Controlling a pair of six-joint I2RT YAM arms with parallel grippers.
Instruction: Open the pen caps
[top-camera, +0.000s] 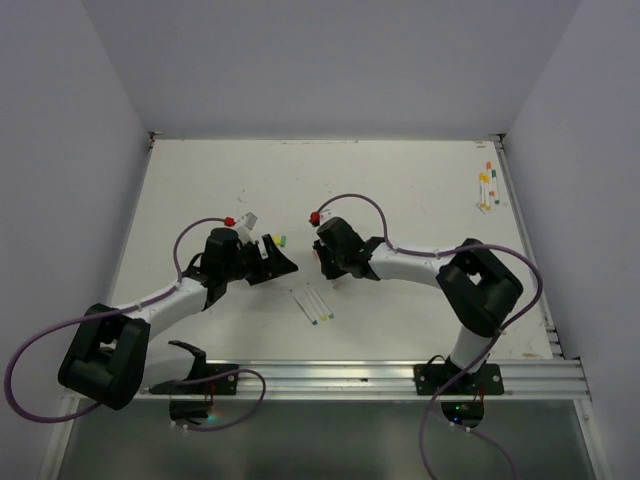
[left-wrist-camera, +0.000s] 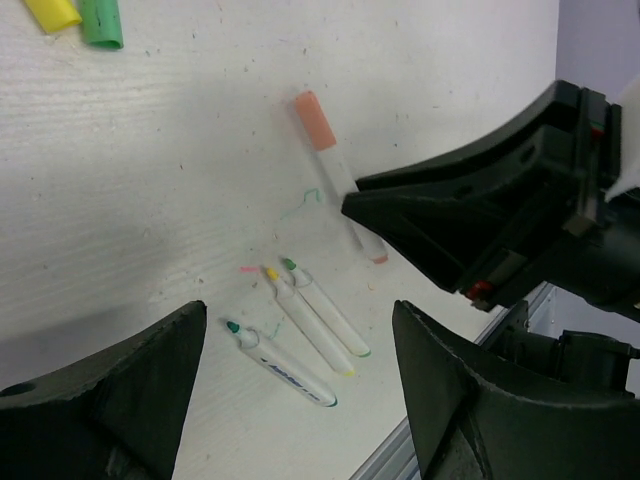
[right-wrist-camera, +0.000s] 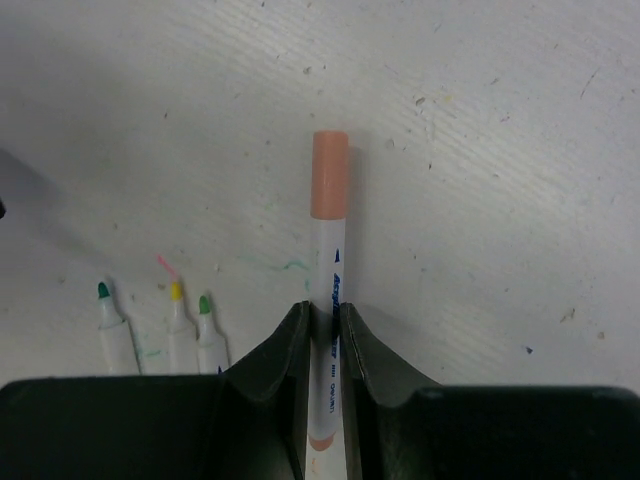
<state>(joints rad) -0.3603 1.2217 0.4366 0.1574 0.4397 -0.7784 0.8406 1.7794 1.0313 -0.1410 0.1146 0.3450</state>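
My right gripper (right-wrist-camera: 322, 315) is shut on the white barrel of a pen (right-wrist-camera: 326, 270) whose orange cap (right-wrist-camera: 329, 175) is on and points away from the jaws. The left wrist view shows the same pen (left-wrist-camera: 340, 180) held low over the table by the right gripper (left-wrist-camera: 470, 215). My left gripper (left-wrist-camera: 300, 312) is open and empty above three uncapped pens (left-wrist-camera: 300, 325) with green and yellow tips. A loose yellow cap (left-wrist-camera: 50, 12) and a loose green cap (left-wrist-camera: 100, 22) lie farther off. In the top view both grippers (top-camera: 278, 262) (top-camera: 324, 266) face each other at mid-table.
Several capped pens (top-camera: 486, 188) lie at the far right of the white table (top-camera: 400, 190). The three uncapped pens (top-camera: 313, 305) lie in front of the grippers. A metal rail (top-camera: 400, 378) runs along the near edge. Ink marks dot the surface.
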